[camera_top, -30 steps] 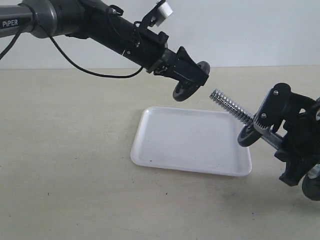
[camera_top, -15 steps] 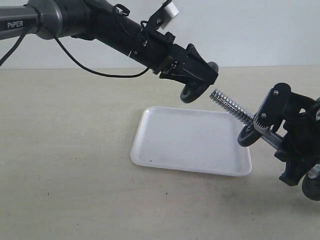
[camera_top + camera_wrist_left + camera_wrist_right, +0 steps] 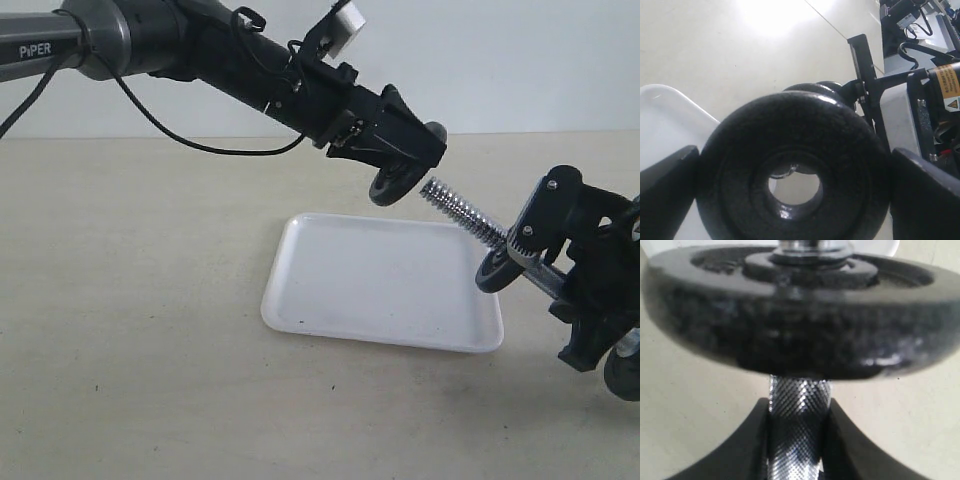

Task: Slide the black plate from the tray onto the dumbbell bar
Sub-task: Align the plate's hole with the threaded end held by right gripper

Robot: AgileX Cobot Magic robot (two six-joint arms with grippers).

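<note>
Two tools aloft over the counter (image 3: 130,300), each closed on a load. Left tool (image 3: 405,172) — clamped across the rim of the black plate (image 3: 398,184), fingers (image 3: 667,195) pressed on opposite edges, plate carried on edge and lifted clear of the tray (image 3: 380,280). Hangs above the tray's far side in the exterior view, face turned toward the dumbbell bar (image 3: 462,214). Sits right at the bar's threaded tip; cannot tell whether touching or just apart. Through the plate's central hole, in the left wrist view, a sliver of chrome at the hole's edge, off-centre. Right tool (image 3: 555,280) — gripped around the bar's knurled middle, bar tilted with its bare threaded end raised toward the plate. Larger black disc (image 3: 495,272) on the bar just ahead of the right tool, second disc (image 3: 622,375) at the bar's low end, near the counter. Tray flat on the counter, between the two arms.
</note>
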